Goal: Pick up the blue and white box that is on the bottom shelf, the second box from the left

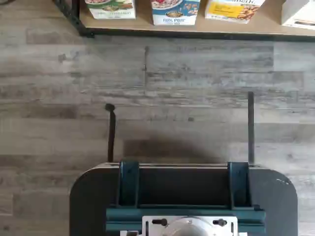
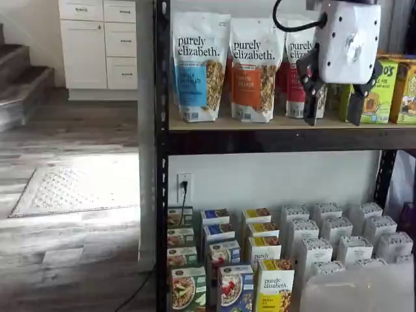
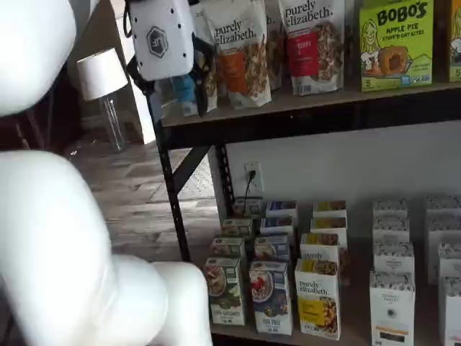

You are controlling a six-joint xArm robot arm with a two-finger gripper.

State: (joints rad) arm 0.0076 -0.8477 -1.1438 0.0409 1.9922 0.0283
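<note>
Up on the higher tier, three pouches each read "purely elizabeth." in one shelf view: the blue-panelled pouch (image 2: 195,65), the orange-panelled pouch (image 2: 253,68) at its 3 o'clock, and the red-panelled pouch (image 3: 313,43). Further toward 3 o'clock a green carton (image 3: 396,43) says "BOBO'S APPLE PIE". Down low, the yellow box (image 3: 318,299) also carries "purely elizabeth." The lettering on the blue and white box (image 3: 271,295) is too small to read.

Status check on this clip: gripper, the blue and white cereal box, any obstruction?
White-bodied gripper open, empty, up at the bag shelf. Small blue and white cardboard cereal box untouched on the bottom shelf, between green-trimmed box and yellow box. Front clear.
</note>
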